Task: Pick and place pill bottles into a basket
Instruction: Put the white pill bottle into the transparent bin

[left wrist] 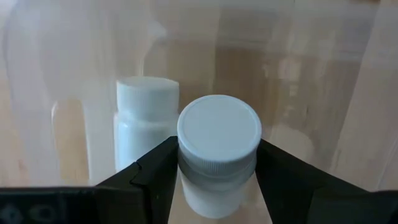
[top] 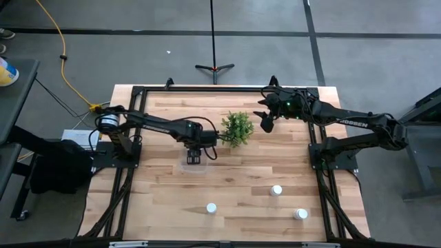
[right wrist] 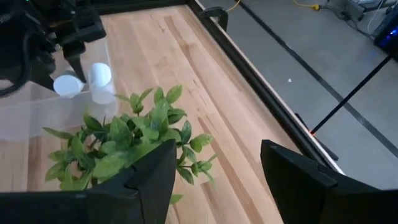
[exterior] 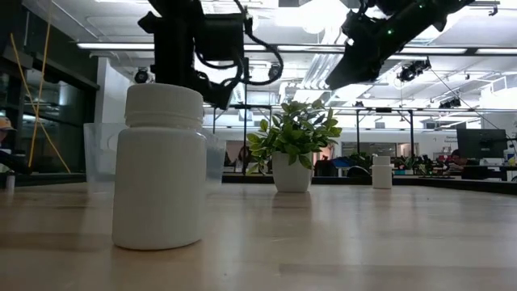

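My left gripper (top: 195, 157) points down into the clear basket (top: 187, 167), opening around a white pill bottle (left wrist: 219, 134). A second pill bottle (left wrist: 147, 121) lies on its side on the basket's floor right beside it; the right wrist view shows both bottles (right wrist: 99, 79) inside the basket (right wrist: 37, 118). Three more pill bottles (top: 276, 189) (top: 211, 207) (top: 301, 213) stand on the table toward its near edge. My right gripper (right wrist: 217, 158) hangs open and empty above the table's far right part, beside the plant. My left gripper is opening around the pill bottle at its ribbed cap and neck (left wrist: 184, 160), one finger on either side. The fingers (left wrist: 155, 180) come from above, pointing down. The bottle stays upright inside the basket; whether its base rests on the basket's floor I cannot tell.
A small green plant in a white pot (top: 238, 128) stands between the basket and my right gripper. The table's black frame (top: 207, 88) runs along its edges. In the low view one pill bottle (exterior: 157, 166) stands close to the near edge.
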Motion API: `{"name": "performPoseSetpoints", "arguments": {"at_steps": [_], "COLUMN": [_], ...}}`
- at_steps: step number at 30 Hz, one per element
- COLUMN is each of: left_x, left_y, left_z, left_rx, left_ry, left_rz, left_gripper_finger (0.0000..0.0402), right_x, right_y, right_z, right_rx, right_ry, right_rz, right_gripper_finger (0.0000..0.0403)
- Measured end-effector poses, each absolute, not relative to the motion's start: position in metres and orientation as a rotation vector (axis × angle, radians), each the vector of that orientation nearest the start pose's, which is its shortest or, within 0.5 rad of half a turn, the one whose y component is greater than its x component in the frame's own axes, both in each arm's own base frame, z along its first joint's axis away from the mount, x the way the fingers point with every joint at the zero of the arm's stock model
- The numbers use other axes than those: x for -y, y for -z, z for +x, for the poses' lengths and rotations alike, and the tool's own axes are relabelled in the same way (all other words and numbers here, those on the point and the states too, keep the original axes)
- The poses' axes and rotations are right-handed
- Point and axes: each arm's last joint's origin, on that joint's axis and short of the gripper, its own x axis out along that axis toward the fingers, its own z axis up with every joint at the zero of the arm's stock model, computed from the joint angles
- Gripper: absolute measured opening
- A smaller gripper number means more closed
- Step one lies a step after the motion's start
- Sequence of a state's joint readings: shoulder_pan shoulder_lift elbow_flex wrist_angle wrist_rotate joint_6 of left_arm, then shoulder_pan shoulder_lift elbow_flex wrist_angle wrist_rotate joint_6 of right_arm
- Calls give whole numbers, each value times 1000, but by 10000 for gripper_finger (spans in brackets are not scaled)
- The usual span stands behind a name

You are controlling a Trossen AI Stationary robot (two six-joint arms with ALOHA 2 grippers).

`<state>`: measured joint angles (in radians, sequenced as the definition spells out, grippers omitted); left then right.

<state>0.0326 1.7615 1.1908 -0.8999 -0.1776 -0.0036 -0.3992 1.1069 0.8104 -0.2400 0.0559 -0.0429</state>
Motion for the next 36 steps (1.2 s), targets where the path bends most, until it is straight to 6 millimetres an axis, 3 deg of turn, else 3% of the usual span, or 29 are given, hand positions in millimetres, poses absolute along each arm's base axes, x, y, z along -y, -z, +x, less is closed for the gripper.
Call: {"name": "performPoseSetpoints", "arguments": {"at_steps": [19,22,30,36], "left_x": [-14,-14,-15,-15], "left_y": [-186,-186,-186,-196], "left_z": [319,319,318,315], "left_rx": [-1460,-1460,-1469,-1533], "left_ry": [-137,-137,-145,-157], "left_rz": [69,72,88,84], "left_gripper_finger": [241,263,371,390], "right_x": [93,93,93,93], "right_y": [-275,-275,-275,-275], "right_z": [217,217,217,217], "right_rx": [-550,-550,-550,-550], "right_ry": [432,432,432,432], "right_rz": [53,53,53,53], "right_gripper_finger": [224,224,224,224]}}
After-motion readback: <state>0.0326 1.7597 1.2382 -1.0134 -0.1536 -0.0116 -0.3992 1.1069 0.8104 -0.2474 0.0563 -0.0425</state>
